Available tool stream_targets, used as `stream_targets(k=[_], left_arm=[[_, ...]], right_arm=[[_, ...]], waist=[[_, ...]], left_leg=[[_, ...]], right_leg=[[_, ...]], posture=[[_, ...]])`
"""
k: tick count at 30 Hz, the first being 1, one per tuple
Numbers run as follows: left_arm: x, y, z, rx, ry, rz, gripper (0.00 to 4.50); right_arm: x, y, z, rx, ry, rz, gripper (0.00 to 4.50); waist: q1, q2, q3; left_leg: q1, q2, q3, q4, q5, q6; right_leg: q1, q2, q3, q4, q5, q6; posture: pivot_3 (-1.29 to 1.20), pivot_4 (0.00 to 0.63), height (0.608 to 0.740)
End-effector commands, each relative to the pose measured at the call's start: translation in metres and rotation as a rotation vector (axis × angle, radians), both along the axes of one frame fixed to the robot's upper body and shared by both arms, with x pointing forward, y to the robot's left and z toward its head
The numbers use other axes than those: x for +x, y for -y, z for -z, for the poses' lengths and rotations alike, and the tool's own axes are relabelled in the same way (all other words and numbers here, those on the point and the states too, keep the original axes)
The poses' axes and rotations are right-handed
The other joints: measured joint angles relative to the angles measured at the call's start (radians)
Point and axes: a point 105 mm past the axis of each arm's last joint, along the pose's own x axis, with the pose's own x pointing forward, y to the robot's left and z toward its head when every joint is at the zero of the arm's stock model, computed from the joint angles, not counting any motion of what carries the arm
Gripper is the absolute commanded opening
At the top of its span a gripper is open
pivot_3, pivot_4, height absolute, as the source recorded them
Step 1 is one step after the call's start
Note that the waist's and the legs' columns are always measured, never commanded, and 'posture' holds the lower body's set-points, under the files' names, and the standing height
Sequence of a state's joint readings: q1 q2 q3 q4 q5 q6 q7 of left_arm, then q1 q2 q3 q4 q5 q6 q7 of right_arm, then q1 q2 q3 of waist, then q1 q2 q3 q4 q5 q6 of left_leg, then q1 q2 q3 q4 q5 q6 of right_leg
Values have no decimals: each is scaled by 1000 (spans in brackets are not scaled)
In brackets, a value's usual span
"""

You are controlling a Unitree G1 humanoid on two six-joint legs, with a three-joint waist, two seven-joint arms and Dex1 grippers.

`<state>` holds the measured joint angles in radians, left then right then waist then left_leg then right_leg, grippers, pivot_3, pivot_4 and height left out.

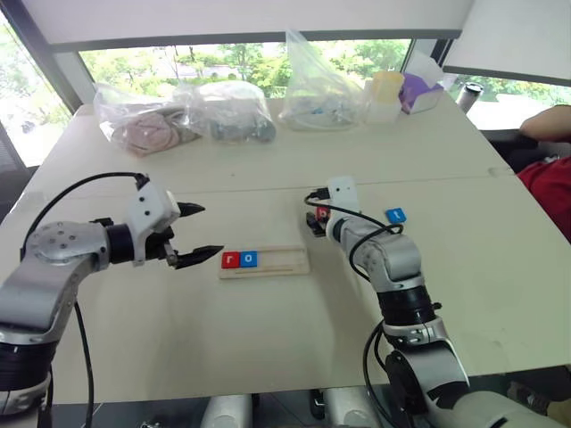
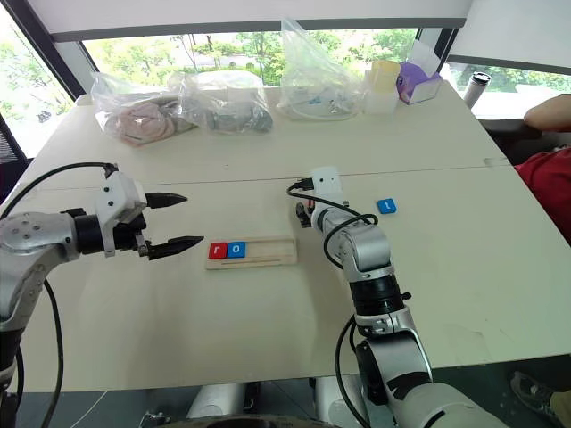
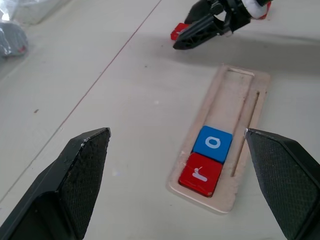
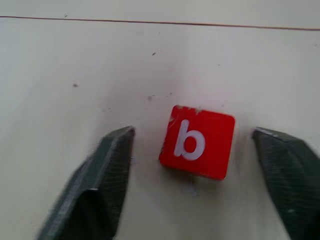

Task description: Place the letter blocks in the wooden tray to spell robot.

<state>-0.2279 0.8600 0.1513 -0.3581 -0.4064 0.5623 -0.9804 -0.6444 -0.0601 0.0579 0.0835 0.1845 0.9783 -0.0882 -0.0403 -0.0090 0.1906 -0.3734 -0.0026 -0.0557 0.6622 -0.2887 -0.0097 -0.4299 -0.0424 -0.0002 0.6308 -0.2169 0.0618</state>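
Red block "b" (image 4: 198,141) lies flat on the desk (image 1: 268,330) between the two black fingers (image 4: 97,185) of the right gripper (image 4: 195,165). The fingers stand on each side of it with a gap on both sides, so they are apart and not touching the block. The white letter b is easy to read.

Over by the left edge of the desk, the left gripper (image 1: 198,234) hangs above the top with its fingers spread wide. It holds nothing.

Between the two grippers, near the middle of the desk, lies the wooden tray (image 1: 285,265). Two blocks sit side by side at its left end. One is the red "r" block (image 1: 230,259), and just beside it, touching, is the blue "o" block (image 1: 249,259). The other part of the tray is bare wood.

One more blue block (image 1: 395,215) lies on the desk, a little way to the right of the right gripper, toward the right edge. Its white letter is too small to read for sure.

Along the far edge of the desk sit clear plastic bags (image 1: 227,109) with things inside. Near the far right corner are a pale yellow cup (image 1: 387,87) and a purple thing (image 1: 416,91). A person in a red top (image 1: 551,187) is at the right edge.
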Motion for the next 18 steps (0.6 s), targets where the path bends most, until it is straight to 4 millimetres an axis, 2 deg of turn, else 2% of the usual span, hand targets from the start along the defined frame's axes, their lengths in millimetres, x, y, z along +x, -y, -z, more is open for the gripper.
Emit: stream_targets(k=[1, 2, 4, 7, 9, 11, 14, 18], left_arm=[[-1, 5, -9, -4, 46, 11, 4500], [-1, 6, -9, -4, 46, 12, 4500], [-1, 8, -7, -8, 43, 18, 4500], [-4, 21, -5, -19, 31, 71, 4500], [-7, 28, -5, -27, 22, 105, 4500], [-12, 40, -3, -39, 5, 158, 4500], [-18, 51, -2, -55, -19, 209, 4500], [-26, 60, 2, -75, -87, 273, 4500]], right_arm=[[2, -10, 3, -7, 4, -31, 1476], [2, -9, 3, -12, 5, -28, 1144], [3, -6, 0, -23, 26, -16, 1162], [0, 18, -33, -42, 158, 19, 1162], [-8, 31, -46, -59, 197, 38, 1162], [-34, 45, -51, -44, 181, 43, 1162], [-69, 53, -48, -29, 139, 40, 1162], [-116, 50, -27, 59, 8, 79, 1162]], waist=[[-5, 0, 0], [-8, 0, 0], [-9, 0, 0], [-3, 1, 0], [4, 1, 1], [7, 1, 0], [16, 0, 0], [13, 1, 0]], left_leg=[[0, 0, 0, 0, 0, 0], [0, 0, 0, 0, 0, 0], [0, 0, 0, 0, 0, 0], [0, 0, 0, 0, 0, 0], [-2, 0, -2, 0, 0, 0], [-3, 0, -2, 0, 0, 0], [-4, -1, -2, -1, 0, 0], [-3, -1, -1, -3, 0, 0]], right_leg=[[0, 0, 0, 0, 0, 0], [0, 0, 0, 0, 0, 0], [0, 0, 0, 0, 0, 0], [0, 0, 0, 0, 0, 0], [-1, -1, -1, 0, 0, 1], [-1, -3, -1, -1, -1, 3], [-1, -4, -1, -1, -1, 7], [-2, -2, 0, -1, -4, 3]], posture=[[0, 150, 740], [0, 150, 740], [0, 150, 740], [0, 150, 740], [0, 150, 740], [0, 150, 740], [0, 150, 740], [0, 150, 740]])
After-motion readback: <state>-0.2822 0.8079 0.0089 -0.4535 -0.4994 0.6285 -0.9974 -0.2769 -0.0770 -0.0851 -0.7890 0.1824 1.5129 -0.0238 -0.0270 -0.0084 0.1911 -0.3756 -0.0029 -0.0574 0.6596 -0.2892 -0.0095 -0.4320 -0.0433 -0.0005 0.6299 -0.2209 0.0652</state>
